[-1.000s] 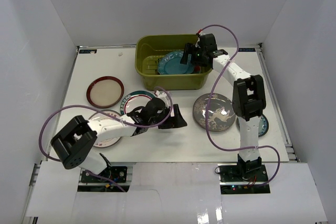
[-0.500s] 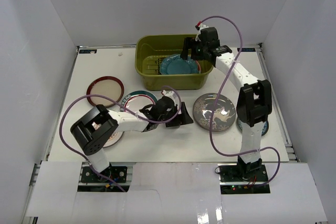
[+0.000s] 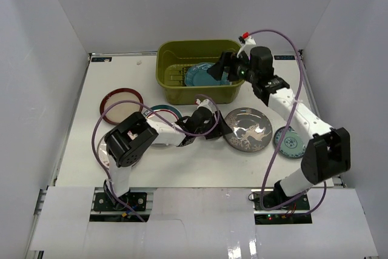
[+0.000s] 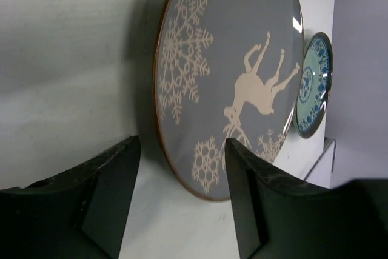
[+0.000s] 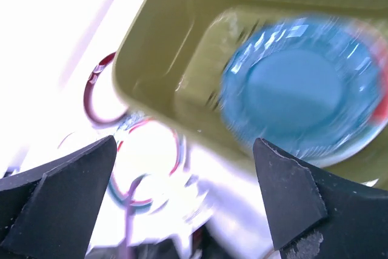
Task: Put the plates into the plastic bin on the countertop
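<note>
The left gripper (image 3: 217,127) sits low on the countertop (image 3: 200,163) in the middle of the overhead frame, right at the left edge of the grey plate (image 3: 248,129) with the deer and snowflakes. From its wrist cam the fingers (image 4: 115,204) are apart and the near rim of the plate falls in the gap between them, one finger on the bare-counter side and the other over the plate's face. Nothing is pinched yet as far as the view shows. The plate lies flat and face up, and being round it has no long axis to line up with, so the rim is the only thing to grab. The left arm is clearly the nearer one.

The plastic bin (image 3: 162,72) is at the top centre, up and left of the grey plate. The right gripper (image 3: 219,70) hangs over its right end with fingers spread wide and empty, above the scalloped teal plate (image 3: 200,76) lying inside.

Probably the next step is closing on that rim, and a flat plate could slide away to the right instead of lifting
</note>
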You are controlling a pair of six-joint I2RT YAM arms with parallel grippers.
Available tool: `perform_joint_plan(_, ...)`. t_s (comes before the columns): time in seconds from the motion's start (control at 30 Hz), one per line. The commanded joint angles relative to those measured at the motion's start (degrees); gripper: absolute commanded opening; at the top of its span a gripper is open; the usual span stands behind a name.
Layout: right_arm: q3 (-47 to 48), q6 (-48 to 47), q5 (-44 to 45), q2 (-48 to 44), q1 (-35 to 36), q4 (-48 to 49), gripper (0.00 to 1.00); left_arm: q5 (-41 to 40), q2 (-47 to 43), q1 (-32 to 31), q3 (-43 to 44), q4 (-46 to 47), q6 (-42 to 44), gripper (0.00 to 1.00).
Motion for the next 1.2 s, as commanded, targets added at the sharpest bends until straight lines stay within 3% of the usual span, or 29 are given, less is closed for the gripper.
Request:
perform_joint_plan(0.0,-10.94,7.27,-2.31,-7.83,2.26,12.43,1.0,-2.43,3.33,-0.37,2.54,0.14,-0.42,0.67)
perform_joint_plan(0.1,-19.91,10.79,-2.13,-13.99,3.49,17.62,0.96,-5.41,5.45,-0.28,3.87,0.05,-0.51,0.59)
perform_joint_plan(0.2,-25.8,12.12,-2.75,-19.46,4.64,19.03,0.95,-6.73,6.5,-0.28,3.43,1.72,-0.86,0.44)
perform_joint_plan(0.23,-27.12,12.65,-2.75,-20.77,4.73,19.12,0.95,-7.26,6.68,-0.28,3.17,2.59,-1.03,0.36)
perform_joint_plan(0.27,-29.75,12.91,-2.66,-23.92,4.9,19.04,0.95,-7.7,6.68,-0.28,2.64,2.95,-1.12,0.16)
perform_joint_plan(0.3,-30.99,13.18,-2.75,-25.69,4.99,18.86,0.95,-7.97,6.51,-0.28,2.29,3.21,-1.12,0.04)
perform_joint_plan(0.33,-32.4,13.35,-2.75,-27.54,4.99,18.43,0.95,-7.97,6.16,-0.28,1.94,3.13,-1.21,0.0)
perform_joint_plan(0.47,-37.59,10.65,-2.58,-39.21,5.08,10.73,1.0,-7.1,-0.07,-0.28,-3.68,4.44,0.02,0.0)
perform_joint_plan(0.53,-38.74,7.14,-2.4,-43.09,5.08,6.84,0.91,-5.96,-6.74,-0.2,-8.51,4.71,-0.07,0.0)
perform_joint_plan(0.67,-41.02,4.13,-2.66,-47.4,4.9,-0.9,0.9,-3.58,-19.4,-0.02,-15.81,4.54,-0.51,0.0)
perform_joint_plan(0.83,-43.04,1.41,1.55,-50.58,4.29,-7.05,0.9,-0.42,-36.86,1.64,-24.93,3.39,-2.87,0.0)
perform_joint_plan(1.03,-47.08,1.83,4.73,-51.37,1.57,-11.99,0.9,6.87,-54.1,8.75,-32.69,2.43,-5.08,0.0)
perform_joint_plan(1.17,-47.35,3.07,2.98,-50.06,0.86,-11.64,0.9,10.92,-58.53,11.57,-33.22,1.02,-4.99,0.0)
